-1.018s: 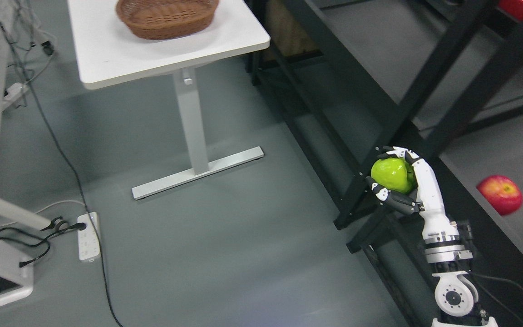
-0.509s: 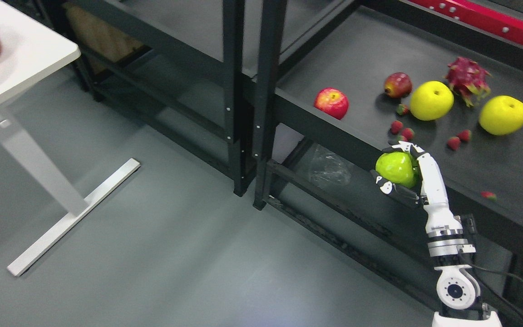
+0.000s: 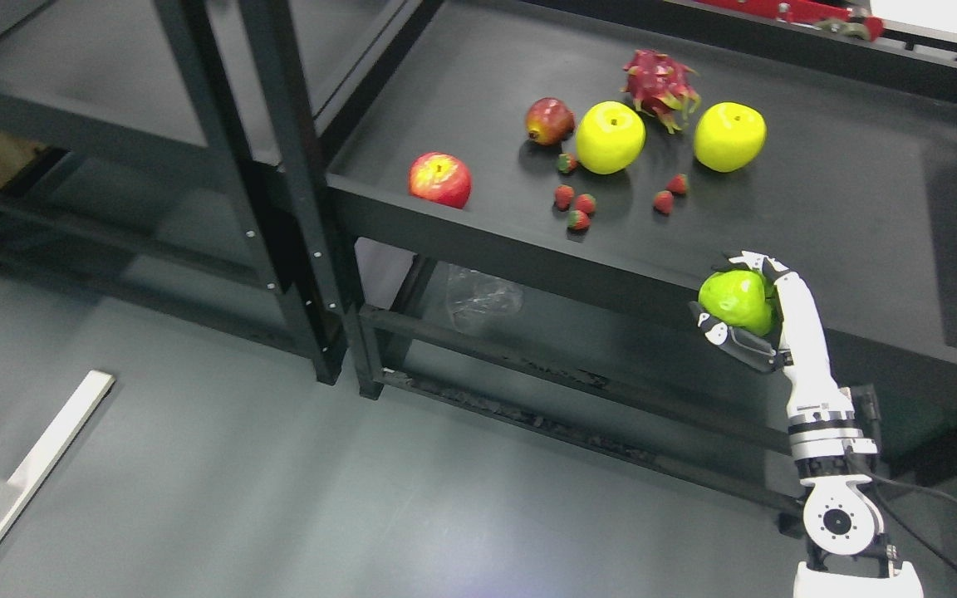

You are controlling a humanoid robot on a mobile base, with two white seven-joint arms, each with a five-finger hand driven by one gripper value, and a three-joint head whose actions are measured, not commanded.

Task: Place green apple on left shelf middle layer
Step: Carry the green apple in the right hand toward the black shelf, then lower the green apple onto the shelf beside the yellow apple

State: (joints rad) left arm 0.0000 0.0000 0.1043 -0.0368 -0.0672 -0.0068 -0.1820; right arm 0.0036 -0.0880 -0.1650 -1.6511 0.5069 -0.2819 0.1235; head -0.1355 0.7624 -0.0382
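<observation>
My right hand (image 3: 743, 301) comes up from the lower right and is shut on the green apple (image 3: 736, 300). It holds the apple in front of the front edge of a black shelf layer (image 3: 852, 216), at the level of that edge. A second black shelf unit (image 3: 80, 141) stands to the left, past the upright posts (image 3: 287, 191). My left arm is not in view.
On the shelf layer lie a red apple (image 3: 440, 178), a dark red fruit (image 3: 549, 120), two yellow apples (image 3: 609, 137), a dragon fruit (image 3: 660, 85) and several strawberries (image 3: 576, 208). A crumpled clear bag (image 3: 483, 297) lies on the layer below. A white table foot (image 3: 30, 473) is at the lower left.
The whole picture has shifted, so the camera has turned right toward the shelves; the table and basket have left the view. My right hand still holds the green apple, now nearer the shelf edge.
</observation>
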